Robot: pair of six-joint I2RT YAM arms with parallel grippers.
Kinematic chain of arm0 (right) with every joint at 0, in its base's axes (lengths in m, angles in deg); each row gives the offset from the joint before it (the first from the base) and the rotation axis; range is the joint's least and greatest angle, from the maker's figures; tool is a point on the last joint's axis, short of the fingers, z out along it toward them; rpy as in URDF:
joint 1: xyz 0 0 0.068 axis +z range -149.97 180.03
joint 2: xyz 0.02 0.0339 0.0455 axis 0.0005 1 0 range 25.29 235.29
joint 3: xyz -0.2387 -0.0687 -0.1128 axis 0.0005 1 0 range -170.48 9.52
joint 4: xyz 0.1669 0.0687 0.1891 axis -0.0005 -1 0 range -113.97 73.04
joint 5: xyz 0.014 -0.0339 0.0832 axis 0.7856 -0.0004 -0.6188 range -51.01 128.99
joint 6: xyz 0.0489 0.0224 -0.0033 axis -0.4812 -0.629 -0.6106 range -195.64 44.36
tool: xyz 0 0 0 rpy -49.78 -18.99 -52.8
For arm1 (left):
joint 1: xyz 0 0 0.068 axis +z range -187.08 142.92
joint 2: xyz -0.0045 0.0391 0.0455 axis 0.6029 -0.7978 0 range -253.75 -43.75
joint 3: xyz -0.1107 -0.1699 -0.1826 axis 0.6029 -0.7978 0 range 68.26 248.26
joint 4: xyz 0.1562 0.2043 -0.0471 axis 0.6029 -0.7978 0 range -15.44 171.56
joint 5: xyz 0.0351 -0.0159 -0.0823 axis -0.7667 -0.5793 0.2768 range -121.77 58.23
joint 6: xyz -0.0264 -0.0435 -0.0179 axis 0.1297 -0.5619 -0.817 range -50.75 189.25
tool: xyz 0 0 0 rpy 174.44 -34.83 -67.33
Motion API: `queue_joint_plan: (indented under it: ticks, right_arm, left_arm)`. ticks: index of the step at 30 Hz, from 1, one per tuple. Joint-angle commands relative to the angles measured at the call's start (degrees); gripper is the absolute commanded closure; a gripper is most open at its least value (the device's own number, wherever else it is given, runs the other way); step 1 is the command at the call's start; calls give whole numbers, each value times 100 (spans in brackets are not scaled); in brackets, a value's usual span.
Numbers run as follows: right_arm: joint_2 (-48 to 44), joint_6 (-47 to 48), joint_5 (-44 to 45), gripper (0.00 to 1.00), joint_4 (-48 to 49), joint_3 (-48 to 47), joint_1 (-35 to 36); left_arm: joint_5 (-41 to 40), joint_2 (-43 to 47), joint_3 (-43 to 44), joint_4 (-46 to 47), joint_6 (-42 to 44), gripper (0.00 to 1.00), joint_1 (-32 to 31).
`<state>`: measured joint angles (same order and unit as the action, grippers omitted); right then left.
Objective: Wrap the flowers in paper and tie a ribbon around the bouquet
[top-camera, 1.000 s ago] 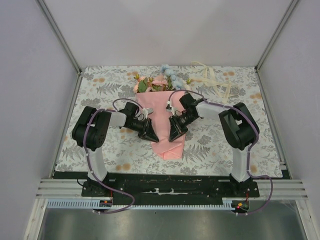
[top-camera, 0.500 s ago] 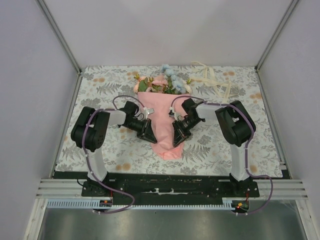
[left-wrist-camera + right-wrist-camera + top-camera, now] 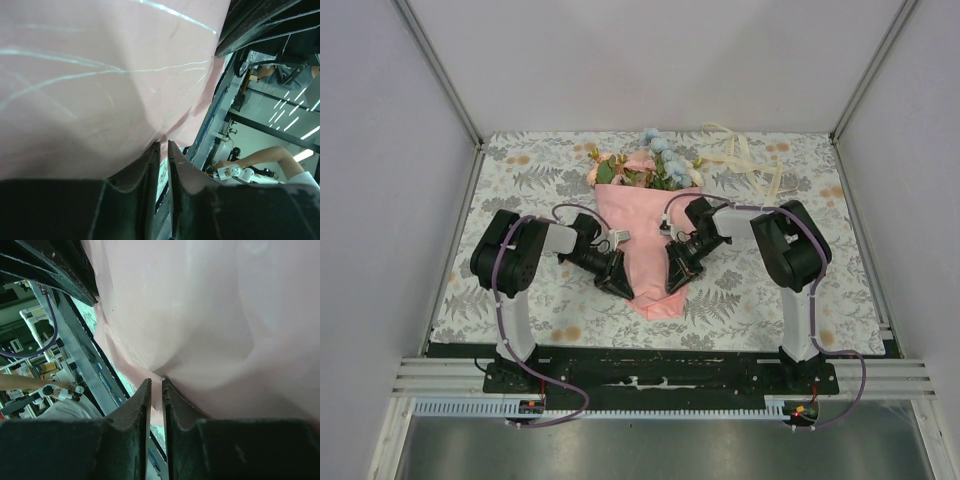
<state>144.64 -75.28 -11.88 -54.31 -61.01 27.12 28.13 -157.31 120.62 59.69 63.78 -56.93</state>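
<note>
1. Lying long on the surface point(image 3: 520, 165): the bouquet point(image 3: 644, 225), pointy tip toward the arms, flowers point(image 3: 638, 170) at the far end.
2. Pinching the paper point(image 3: 652, 296) near the tip: left claw point(image 3: 617, 282) at the left edge, right claw point(image 3: 677, 280) at the right edge, each clamped nearly together on a fold.
3. Far right, well apart from both: the ribbon point(image 3: 750, 160), lying loose.

Plain pale grey panel walls point(image 3: 640, 60), joined by slanting aluminium corner posts point(image 3: 438, 72), enclose a desk point(image 3: 850, 300) under a grey-and-white leaf-printed cloth point(image 3: 510, 160), evenly lit.
</note>
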Motion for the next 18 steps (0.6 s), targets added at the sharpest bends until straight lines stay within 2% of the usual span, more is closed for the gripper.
queue_joint_plan:
  ticks: [1,4,7,10,14,18]
  right_arm:
    - [-113,69,359,77,-159,48,-151]
    - [-88,17,324,76,-177,-84,-397]
    - [9,69,332,76,-256,-199,-503]
    - [149,-27,131,76,-230,-243,-486]
    - [343,-220,86,77,-230,-287,-468]
    - [387,-229,95,77,-203,-217,-468]
  left_arm:
    - [-1226,-96,186,-510,539,77,61]
    - [-1095,52,415,-713,854,76,87]
    - [-411,500,652,-766,1083,74,35]
    - [-14,852,854,-583,1040,73,-342]
    - [-136,836,952,119,418,73,-808]
    - [-557,607,662,1043,-391,74,-1230]
